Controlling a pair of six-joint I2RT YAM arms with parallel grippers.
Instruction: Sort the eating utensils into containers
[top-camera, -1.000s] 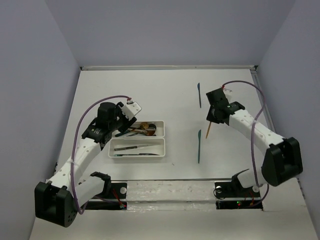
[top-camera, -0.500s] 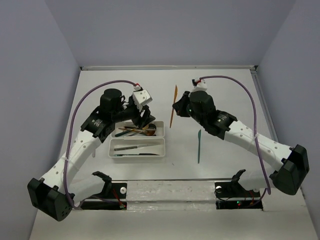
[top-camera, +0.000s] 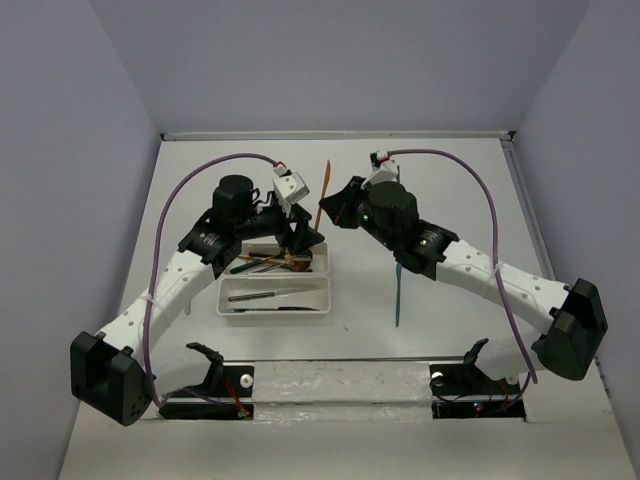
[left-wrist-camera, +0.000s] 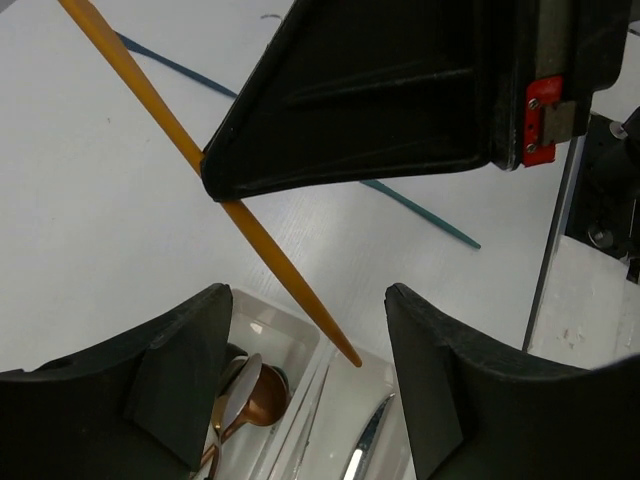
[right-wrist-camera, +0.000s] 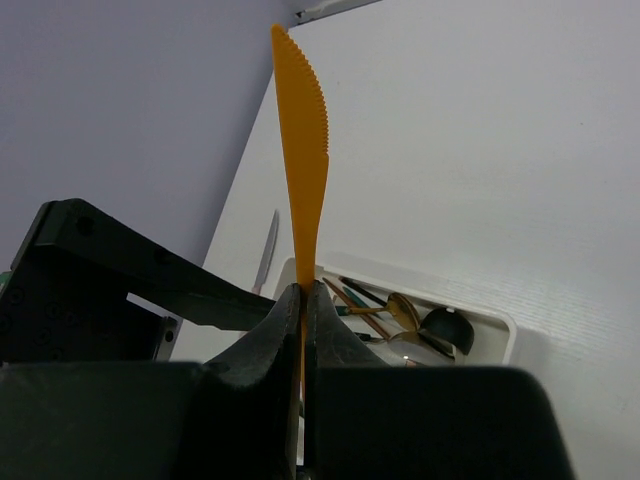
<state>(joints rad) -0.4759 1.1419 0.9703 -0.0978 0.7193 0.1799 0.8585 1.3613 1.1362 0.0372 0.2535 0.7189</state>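
- Since a second ago, the right end effector is swung in from the table's right side to the middle, the orange knife carried along.
- The left end effector is raised off the far tray and spread wider.
- The knife is clamped tight by the right end effector, its lower tip poised high above the far tray.
- Nothing is gripped by the gaping left end effector, held above the spoons.
- Two teal knives are seen lying on the table.

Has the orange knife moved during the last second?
Yes. Held by the right gripper, the orange knife went left, from beside a teal utensil to the far side of the white trays.
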